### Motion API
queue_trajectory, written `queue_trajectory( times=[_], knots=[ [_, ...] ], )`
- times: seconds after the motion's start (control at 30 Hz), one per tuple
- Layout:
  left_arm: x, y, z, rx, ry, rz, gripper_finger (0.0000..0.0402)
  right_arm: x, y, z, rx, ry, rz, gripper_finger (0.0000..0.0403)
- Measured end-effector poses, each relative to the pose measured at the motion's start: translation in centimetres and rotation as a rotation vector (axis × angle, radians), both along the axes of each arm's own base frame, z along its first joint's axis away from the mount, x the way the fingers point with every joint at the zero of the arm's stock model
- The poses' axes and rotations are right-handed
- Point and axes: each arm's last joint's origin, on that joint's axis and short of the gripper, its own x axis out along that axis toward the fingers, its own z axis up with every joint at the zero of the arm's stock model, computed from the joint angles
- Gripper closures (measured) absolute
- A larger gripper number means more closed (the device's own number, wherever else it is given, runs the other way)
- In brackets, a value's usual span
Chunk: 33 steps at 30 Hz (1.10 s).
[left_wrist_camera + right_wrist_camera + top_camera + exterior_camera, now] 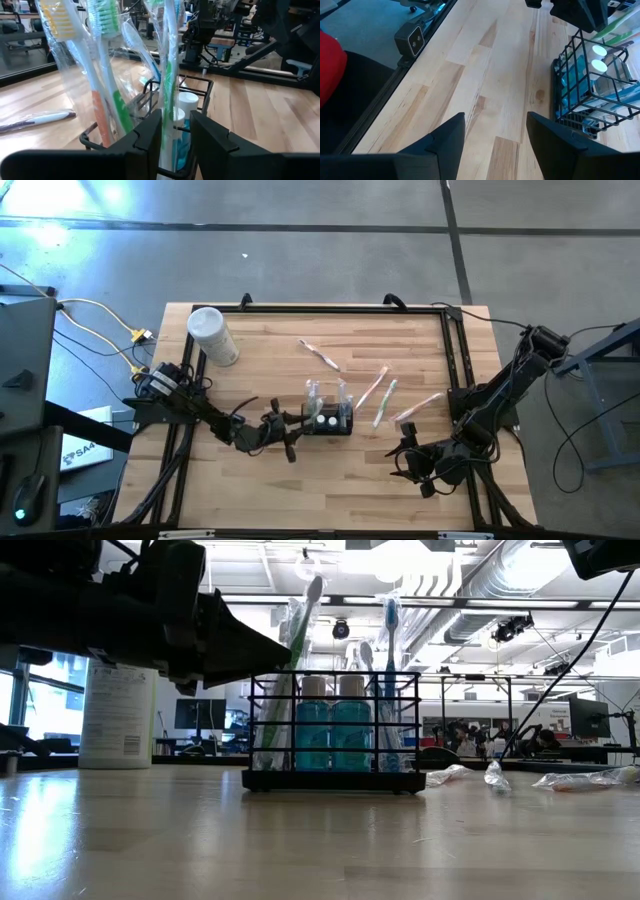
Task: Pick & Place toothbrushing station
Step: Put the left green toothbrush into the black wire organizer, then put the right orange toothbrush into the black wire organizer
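**Toothbrush placing at mid-counter**

Counter (300,490) first: the wooden top carries the toothbrushing station (328,418) near its middle, upright, with wrapped brushes and two blue bottles inside. The white container (213,336) stands well apart, toward the far left corner. The left gripper (175,131) has narrow fingers parted around a wrapped toothbrush (169,65) standing in the station; likely best to leave the brush there and back away. The right gripper (495,131) waits near the counter's right edge, fingers half open.
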Motion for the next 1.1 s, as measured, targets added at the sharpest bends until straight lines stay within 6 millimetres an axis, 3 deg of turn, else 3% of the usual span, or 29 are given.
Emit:
queue_trajectory(
  times=[0.67,0.9,1.1],
  knots=[
    [0.0,0.1,0.6,-0.019,-0.055,0.023,0.0299,0.0,0.0,0.0,0.000,0.000,0.000,0.0198],
    [-1.1,-0.8,2.6,0.094,-0.105,0.125,0.0299,0.0,0.0,0.0,0.000,0.001,-0.001,0.0198],
    [-3.5,-2.6,5.0,0.220,0.001,0.297,0.0299,0.0,-0.1,-0.1,0.000,0.008,-0.006,0.0198]
  ],
)
